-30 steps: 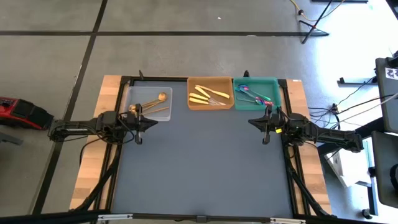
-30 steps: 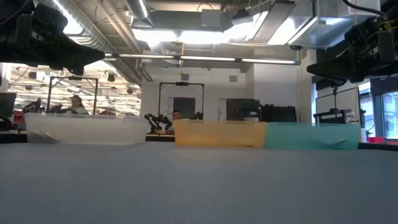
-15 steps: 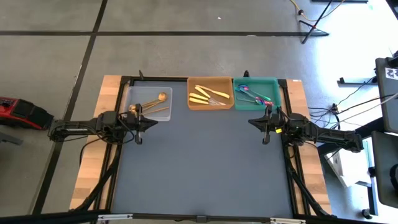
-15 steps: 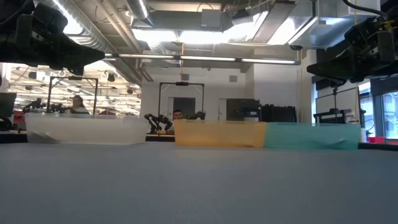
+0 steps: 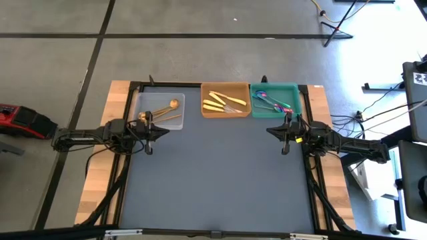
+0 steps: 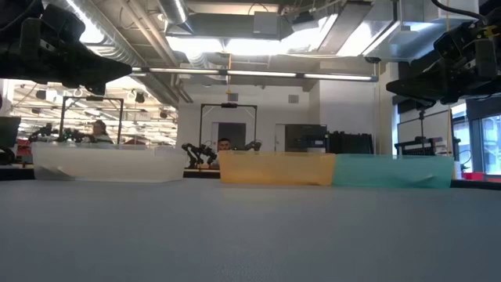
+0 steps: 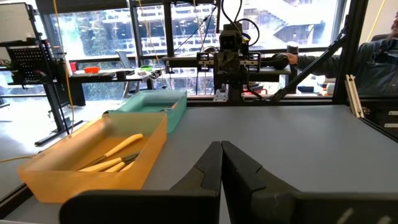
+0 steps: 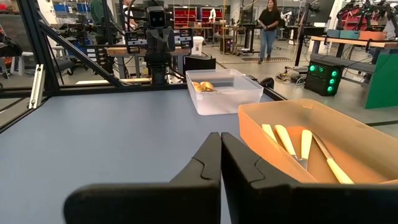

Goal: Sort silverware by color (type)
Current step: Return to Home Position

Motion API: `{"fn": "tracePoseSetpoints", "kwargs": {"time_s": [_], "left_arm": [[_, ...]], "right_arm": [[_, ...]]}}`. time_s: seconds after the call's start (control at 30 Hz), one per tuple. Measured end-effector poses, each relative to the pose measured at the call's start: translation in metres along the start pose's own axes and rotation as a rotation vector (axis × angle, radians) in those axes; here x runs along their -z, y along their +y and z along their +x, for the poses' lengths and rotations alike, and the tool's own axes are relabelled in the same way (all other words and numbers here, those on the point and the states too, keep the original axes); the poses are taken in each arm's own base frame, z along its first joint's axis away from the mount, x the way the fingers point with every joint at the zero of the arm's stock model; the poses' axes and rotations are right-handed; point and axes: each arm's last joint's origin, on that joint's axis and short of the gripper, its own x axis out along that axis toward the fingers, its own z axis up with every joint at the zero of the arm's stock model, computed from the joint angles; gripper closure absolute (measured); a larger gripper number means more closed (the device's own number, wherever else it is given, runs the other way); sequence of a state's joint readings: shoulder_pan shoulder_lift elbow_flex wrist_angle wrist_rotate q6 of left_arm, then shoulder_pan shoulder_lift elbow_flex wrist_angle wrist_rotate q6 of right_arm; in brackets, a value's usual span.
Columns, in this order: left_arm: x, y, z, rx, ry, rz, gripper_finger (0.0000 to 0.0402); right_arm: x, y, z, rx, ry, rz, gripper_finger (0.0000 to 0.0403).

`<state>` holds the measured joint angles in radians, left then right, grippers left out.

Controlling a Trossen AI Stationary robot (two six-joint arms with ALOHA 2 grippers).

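**Checker:** Left to right, please. What has changed in the last second?

**Robot:** Nothing that I can find; every entry matches the earlier views.
- Item 1: my left gripper (image 5: 149,133). It sits at the left edge of the grey mat (image 5: 213,180), just in front of the clear tray (image 5: 141,100). The fingers are pressed together with nothing between them.
- Item 2: clear tray, far left of the row. It holds the copper-gold spoons (image 5: 168,107).
- Item 3: orange tray (image 5: 204,100), middle of the row and touching its teal neighbour. It holds the pale yellow knives (image 5: 217,104).
- Item 4: teal tray (image 5: 297,90), far right of the row. It holds the purple-teal spoons (image 5: 269,101).
- Item 5: my right gripper (image 5: 284,134). It sits at the right edge of the mat, just in front of the teal tray. The fingers are likewise closed on nothing.

**Checker:** Anything loose on the mat?

**Robot:** No utensil shows there in the overhead view or the table-level view. All the silverware I can see lies in a tray, one kind per tray.

**Checker:** So what does that stillness mean?

**Robot:** I take it that both arms are parked at rest and the sorting is finished. Nothing appears left to fetch.
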<state>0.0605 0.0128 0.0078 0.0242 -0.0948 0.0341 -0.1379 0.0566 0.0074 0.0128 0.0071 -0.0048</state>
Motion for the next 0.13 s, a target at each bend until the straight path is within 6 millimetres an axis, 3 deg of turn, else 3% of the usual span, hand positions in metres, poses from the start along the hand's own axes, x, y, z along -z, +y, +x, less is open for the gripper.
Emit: {"fn": "tracePoseSetpoints", "kwargs": {"time_s": [0.13], "left_arm": [[0.0, 0.0, 0.0, 0.0, 0.0, 0.0, 0.0401]], "right_arm": [[0.0, 0.0, 0.0, 0.0, 0.0, 0.0, 0.0402]]}}
